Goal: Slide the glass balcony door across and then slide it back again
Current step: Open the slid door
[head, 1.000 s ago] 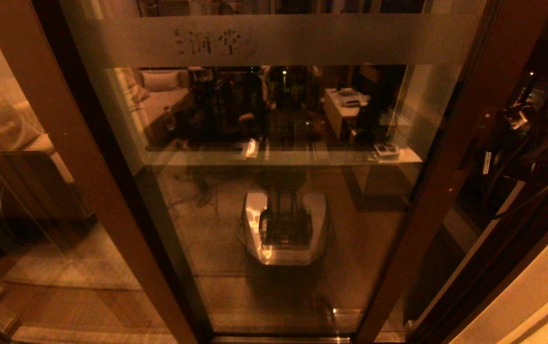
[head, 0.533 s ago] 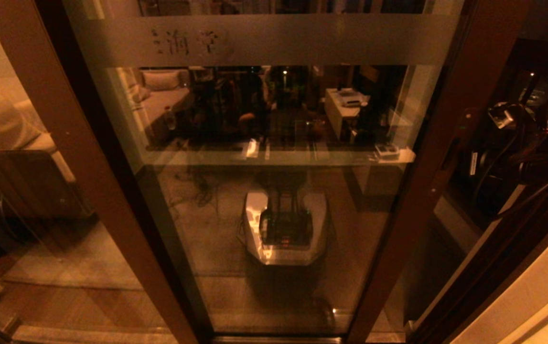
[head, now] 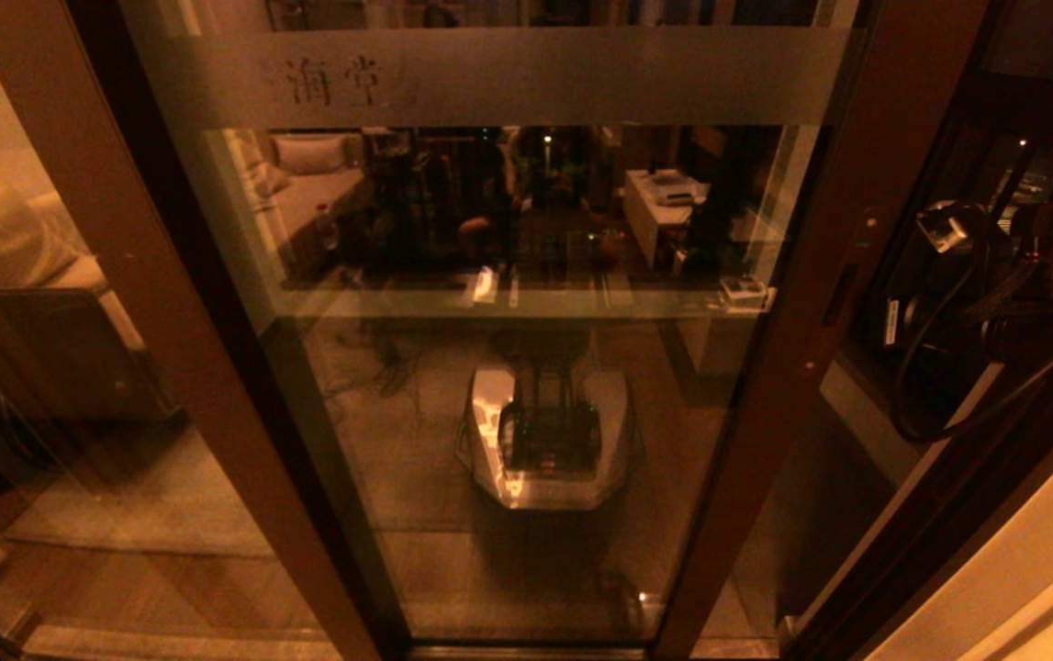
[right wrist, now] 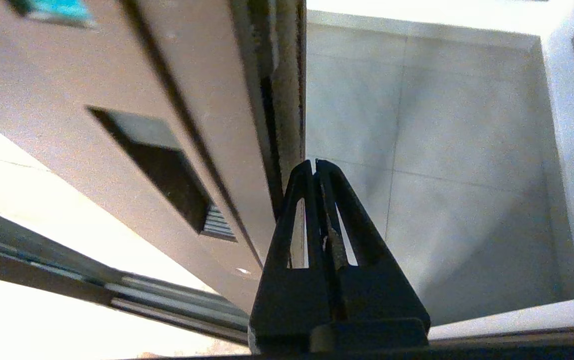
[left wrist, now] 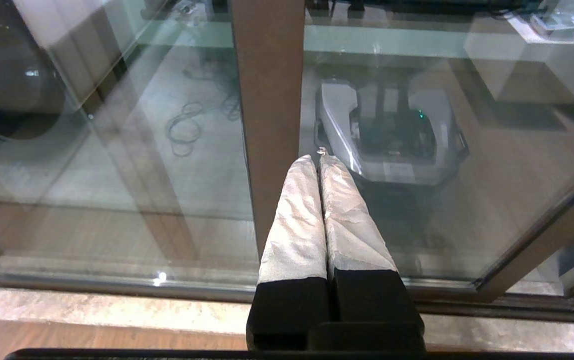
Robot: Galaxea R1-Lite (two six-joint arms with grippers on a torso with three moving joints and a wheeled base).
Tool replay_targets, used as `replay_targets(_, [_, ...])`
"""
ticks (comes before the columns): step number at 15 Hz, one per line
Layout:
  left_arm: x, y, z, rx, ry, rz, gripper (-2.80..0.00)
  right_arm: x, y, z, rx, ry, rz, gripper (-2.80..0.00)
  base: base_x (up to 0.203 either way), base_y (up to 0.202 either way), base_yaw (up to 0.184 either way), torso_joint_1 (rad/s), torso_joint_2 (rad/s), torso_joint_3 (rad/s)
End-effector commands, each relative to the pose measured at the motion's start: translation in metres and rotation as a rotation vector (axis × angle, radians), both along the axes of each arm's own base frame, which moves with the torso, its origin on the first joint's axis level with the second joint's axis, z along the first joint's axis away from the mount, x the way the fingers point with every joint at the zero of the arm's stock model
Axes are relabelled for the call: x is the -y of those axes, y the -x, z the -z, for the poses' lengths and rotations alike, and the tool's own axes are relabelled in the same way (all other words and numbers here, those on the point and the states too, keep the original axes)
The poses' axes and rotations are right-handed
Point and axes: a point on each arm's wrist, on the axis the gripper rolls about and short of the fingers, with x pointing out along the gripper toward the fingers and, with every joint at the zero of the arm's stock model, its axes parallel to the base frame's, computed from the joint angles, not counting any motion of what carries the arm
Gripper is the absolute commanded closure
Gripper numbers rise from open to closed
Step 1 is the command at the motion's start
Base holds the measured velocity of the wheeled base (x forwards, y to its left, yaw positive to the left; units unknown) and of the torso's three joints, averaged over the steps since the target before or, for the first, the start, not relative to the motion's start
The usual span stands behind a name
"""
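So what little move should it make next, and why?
Probably push the glass balcony door a little toward the robot's left with the right tool: shut, it sits at the door's free edge, beside the recessed handle. The left tool hangs shut before the glass.

Dim amber light fills the scene. A wooden floor (head: 168, 588) runs along the near left, meeting a pale stone sill (left wrist: 116, 310). On the far left, a light sofa (head: 3, 248) shows in the glass. A white wall (head: 1022, 569) edges the near right. Beyond the opening on the right, grey tiles (right wrist: 442, 150) cover the floor.
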Motion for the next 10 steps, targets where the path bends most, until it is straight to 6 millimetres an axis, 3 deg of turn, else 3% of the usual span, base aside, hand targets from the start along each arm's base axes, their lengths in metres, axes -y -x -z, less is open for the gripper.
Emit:
replay_targets(1, [0.000, 0.000, 0.000, -0.001, 0.000, -0.001, 0.00, -0.009, 0.002, -0.002, 0.028, 0.006, -0.016, 0.00, 0.000, 0.000, 0.000, 0.000, 0.00, 0.000])
replay_targets(10, [0.000, 0.000, 0.000, -0.002, 0.000, -0.001, 0.00, -0.035, 0.003, -0.005, 0.059, 0.016, -0.044, 0.00, 0.000, 0.000, 0.000, 0.000, 0.00, 0.000])
